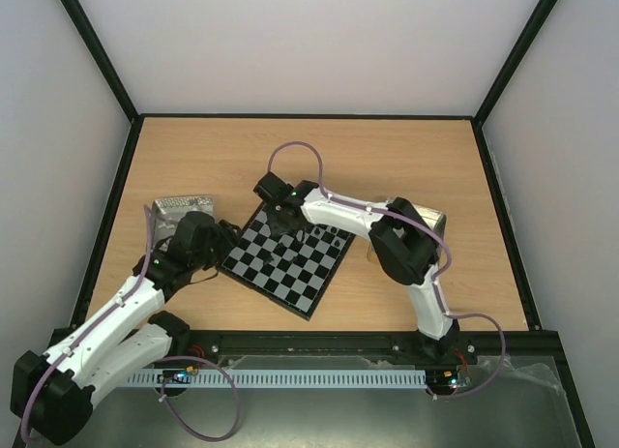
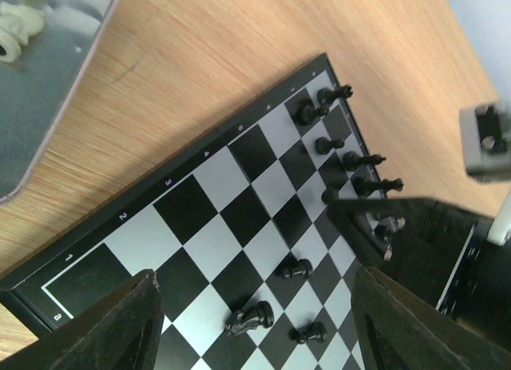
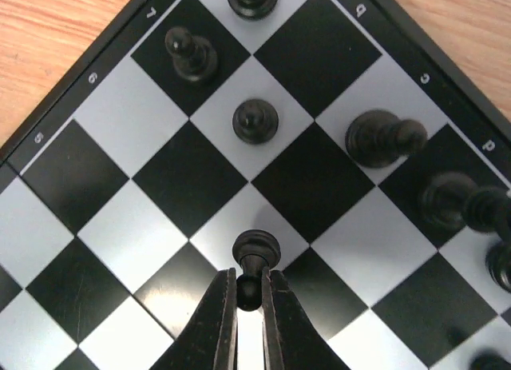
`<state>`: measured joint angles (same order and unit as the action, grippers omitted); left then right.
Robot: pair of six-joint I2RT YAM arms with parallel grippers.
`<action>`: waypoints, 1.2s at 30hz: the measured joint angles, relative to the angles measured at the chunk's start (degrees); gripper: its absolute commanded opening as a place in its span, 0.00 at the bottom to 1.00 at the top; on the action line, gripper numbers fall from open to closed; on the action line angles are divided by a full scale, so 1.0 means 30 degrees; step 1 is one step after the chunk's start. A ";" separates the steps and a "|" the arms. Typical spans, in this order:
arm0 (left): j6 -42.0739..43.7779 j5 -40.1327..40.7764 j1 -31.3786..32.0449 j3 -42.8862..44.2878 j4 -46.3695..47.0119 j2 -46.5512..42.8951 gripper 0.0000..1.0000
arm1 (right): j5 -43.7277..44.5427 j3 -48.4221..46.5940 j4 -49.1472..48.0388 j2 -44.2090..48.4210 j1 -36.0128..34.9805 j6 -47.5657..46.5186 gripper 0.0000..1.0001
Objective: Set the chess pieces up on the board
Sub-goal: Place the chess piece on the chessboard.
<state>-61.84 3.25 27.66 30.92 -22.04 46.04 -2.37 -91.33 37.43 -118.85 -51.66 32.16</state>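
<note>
The board (image 1: 290,269) lies tilted at the table's middle, and black chess pieces (image 1: 324,237) stand along its far right edge. My right gripper (image 3: 249,284) is shut on the head of a black pawn (image 3: 255,246), upright over a light square; I cannot tell whether its base touches. It is over the board's far corner (image 1: 280,224). Other pawns (image 3: 255,121) stand beyond it. My left gripper (image 2: 255,322) is open and empty above the board's near left part (image 1: 222,240). Below it a black knight (image 2: 249,318) lies on its side beside two pawns (image 2: 295,268).
A metal tray (image 2: 48,98) with white pieces (image 2: 16,26) lies left of the board (image 1: 179,208). Another metal tray (image 1: 437,221) is partly hidden behind the right arm. Black rails edge the wooden table (image 1: 387,158).
</note>
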 measured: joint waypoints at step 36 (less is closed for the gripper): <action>0.0423 -0.2076 -0.0029 -0.1435 0.1253 0.1231 0.67 | 0.2091 -0.2506 0.1486 -0.2040 0.0401 0.0066 0.10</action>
<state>-60.58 -2.98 27.57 26.61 -18.28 49.74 3.90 -98.85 41.89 -124.97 -50.46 32.36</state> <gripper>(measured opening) 0.665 0.124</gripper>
